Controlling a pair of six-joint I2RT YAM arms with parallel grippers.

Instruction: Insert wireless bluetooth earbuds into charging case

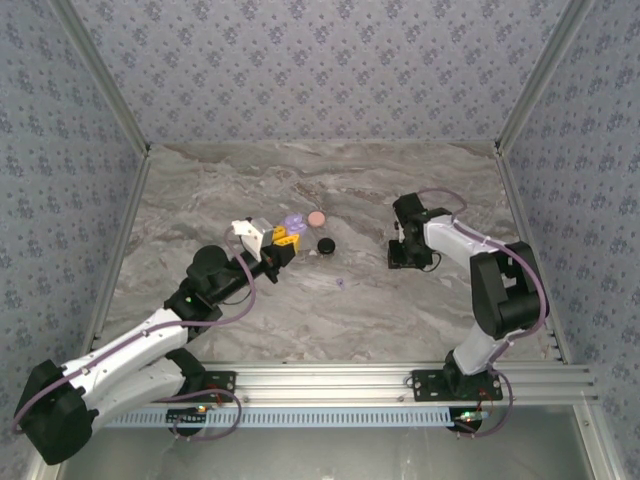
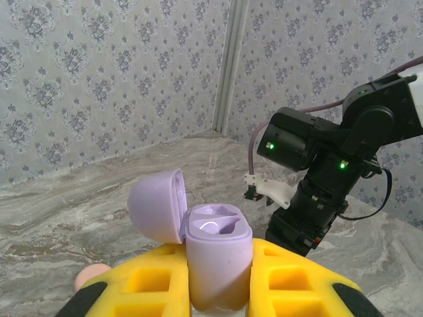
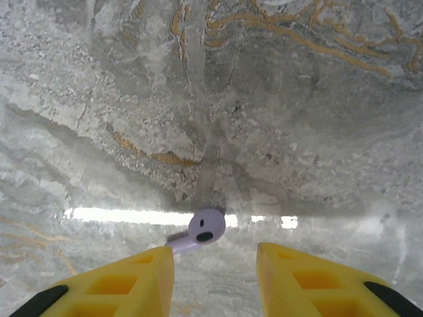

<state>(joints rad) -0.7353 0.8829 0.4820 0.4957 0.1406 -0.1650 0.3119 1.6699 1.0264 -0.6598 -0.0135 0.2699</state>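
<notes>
L arm reaches fwd, L gripper clamped on case. R arm folded, R gripper faces down, fingers apart.

Bright even light, soft faint shadows, a white glare streak on the marble tabletop, right wrist view

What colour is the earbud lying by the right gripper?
Lavender; the earbud shows best in the right wrist view.
</notes>
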